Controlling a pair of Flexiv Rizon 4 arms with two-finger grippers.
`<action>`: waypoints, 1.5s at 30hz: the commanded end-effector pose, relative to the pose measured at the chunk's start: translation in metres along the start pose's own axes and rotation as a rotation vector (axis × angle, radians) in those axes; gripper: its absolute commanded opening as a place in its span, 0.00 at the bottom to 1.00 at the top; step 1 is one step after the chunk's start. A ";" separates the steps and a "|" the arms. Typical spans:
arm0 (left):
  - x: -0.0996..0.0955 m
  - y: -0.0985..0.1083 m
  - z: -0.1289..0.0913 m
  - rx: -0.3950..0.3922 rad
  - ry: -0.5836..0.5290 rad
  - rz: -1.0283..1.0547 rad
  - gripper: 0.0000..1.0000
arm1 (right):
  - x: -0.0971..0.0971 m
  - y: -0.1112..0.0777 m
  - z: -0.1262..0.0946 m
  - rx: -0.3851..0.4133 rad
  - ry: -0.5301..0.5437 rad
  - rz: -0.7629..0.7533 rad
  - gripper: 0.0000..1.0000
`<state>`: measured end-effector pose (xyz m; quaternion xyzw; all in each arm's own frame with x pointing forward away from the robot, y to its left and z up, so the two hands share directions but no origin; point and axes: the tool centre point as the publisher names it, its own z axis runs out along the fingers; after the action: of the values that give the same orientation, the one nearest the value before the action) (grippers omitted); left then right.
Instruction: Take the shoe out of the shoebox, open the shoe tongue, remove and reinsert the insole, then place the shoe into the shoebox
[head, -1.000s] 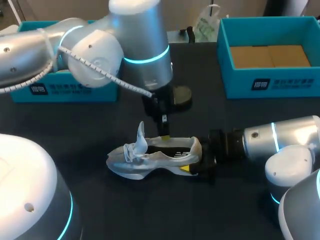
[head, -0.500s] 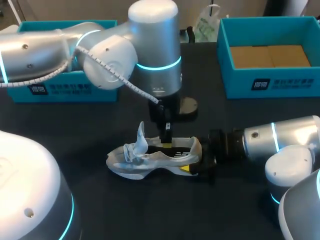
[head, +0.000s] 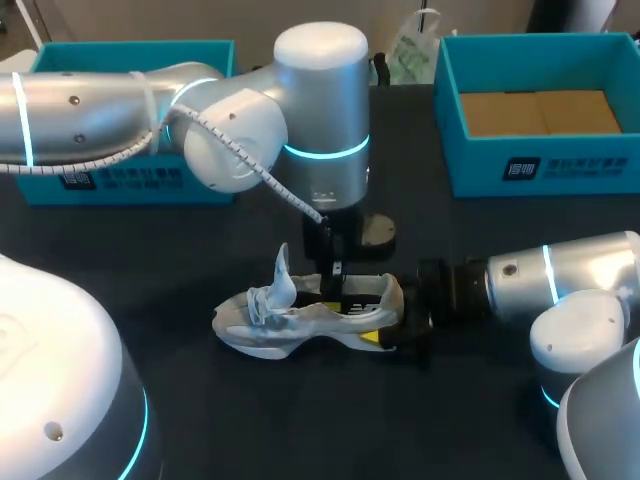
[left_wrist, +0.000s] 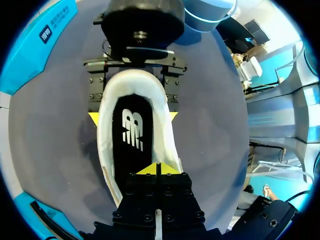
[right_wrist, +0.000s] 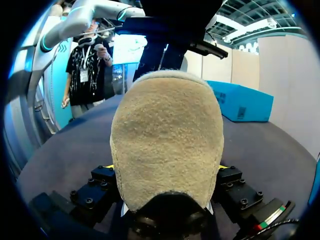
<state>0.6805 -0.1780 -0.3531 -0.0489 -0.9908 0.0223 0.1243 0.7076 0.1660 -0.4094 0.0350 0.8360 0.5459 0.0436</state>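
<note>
On the table (head: 250, 420), right claw (left_wrist: 133, 117) grips the shoe (head: 290, 325) heel; left claw (left_wrist: 157, 168), closed, over the insole (left_wrist: 132, 145).

Shoe (head: 300, 318) on table (head: 480, 240), shoebox (head: 545, 165) behind right

You have the white and grey shoe (head: 300, 322) standing upright on the dark desk (head: 300, 420), toe toward your left, tongue (head: 283, 272) raised upright. Your left arm (head: 150, 110) enters from the left and stands over the shoe; the left gripper (head: 335, 290) points straight down into the shoe's opening. Your right arm (head: 540, 285) lies low along the desk from the right, and the right gripper (head: 387, 315) is at the heel, one yellow fingertip (head: 370, 338) showing against its near side. An open teal shoebox (head: 540, 165) sits at the far right, well apart from the shoe; a second teal box (head: 130, 185) sits far left, partly hidden by the left arm.
</note>
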 end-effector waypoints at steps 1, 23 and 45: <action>0.004 0.002 0.004 0.003 0.014 0.021 0.00 | 0.000 0.002 0.000 0.007 0.001 0.001 0.00; -0.005 0.004 0.034 -0.005 -0.037 0.012 0.10 | 0.000 0.002 0.000 0.007 0.001 0.001 0.00; -0.028 0.001 0.061 0.016 -0.282 0.009 0.41 | 0.000 0.002 0.000 0.007 0.001 0.001 0.00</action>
<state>0.6946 -0.1810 -0.4062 -0.0504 -0.9981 0.0350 -0.0096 0.7075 0.1653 -0.4125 0.0353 0.8367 0.5448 0.0435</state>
